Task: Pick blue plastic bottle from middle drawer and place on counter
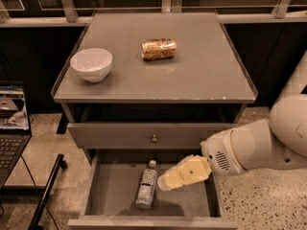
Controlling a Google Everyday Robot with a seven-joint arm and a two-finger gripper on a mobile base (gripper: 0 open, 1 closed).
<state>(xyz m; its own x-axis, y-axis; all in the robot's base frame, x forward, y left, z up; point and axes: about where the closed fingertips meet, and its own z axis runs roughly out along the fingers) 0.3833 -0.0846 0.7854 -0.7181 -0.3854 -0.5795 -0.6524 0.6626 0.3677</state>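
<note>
Pale-blue plastic bottle (146, 190) lies left of centre in the middle drawer (189, 204), long axis front-to-back, cap rearward, just left of my gripper (169, 180), whose grip state I cannot tell.

The pincer (164, 182) hangs over the middle drawer (111, 198), just beside the blue plastic bottle (146, 189).

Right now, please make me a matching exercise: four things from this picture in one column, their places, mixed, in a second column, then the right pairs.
1. blue plastic bottle
2. white bowl
3. gold can
4. gripper

a. on the counter, left side
b. over the middle drawer, right of the blue plastic bottle
c. lying on the middle drawer floor
d. on its side on the counter, toward the back

Pairs: 1-c; 2-a; 3-d; 4-b
</note>
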